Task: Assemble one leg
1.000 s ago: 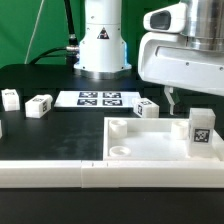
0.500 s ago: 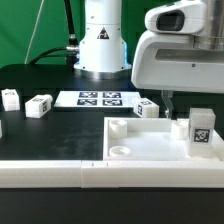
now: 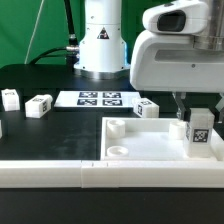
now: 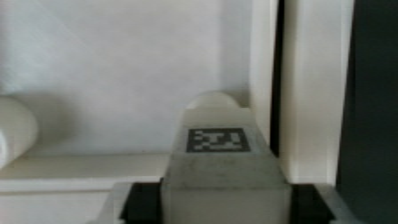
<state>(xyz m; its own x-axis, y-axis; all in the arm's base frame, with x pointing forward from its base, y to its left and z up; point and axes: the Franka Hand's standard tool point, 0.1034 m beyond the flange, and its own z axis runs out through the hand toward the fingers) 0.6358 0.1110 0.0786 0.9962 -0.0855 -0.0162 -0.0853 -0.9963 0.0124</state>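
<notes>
Leg [image 3: 200, 132] [image 4: 221, 155]: white block, square tag facing the camera, upright on the white panel [image 3: 150, 152] at the panel's 3 o'clock corner in the exterior view; a second tag shows on its side in the wrist view.

Gripper [image 3: 201, 108]: directly above the leg, fingers [image 3: 181, 103] at either side of its upper part; jaws stand apart, whether they touch the block cannot be told.

Other legs: one at the panel's 12 o'clock edge [image 3: 147, 108], three at 9 o'clock on the black table [image 3: 40, 105] [image 3: 10, 98].

Marker board [image 3: 98, 99]: flat, at 11 o'clock of the panel.

Long white bar [image 3: 60, 172]: along the near edge.
</notes>
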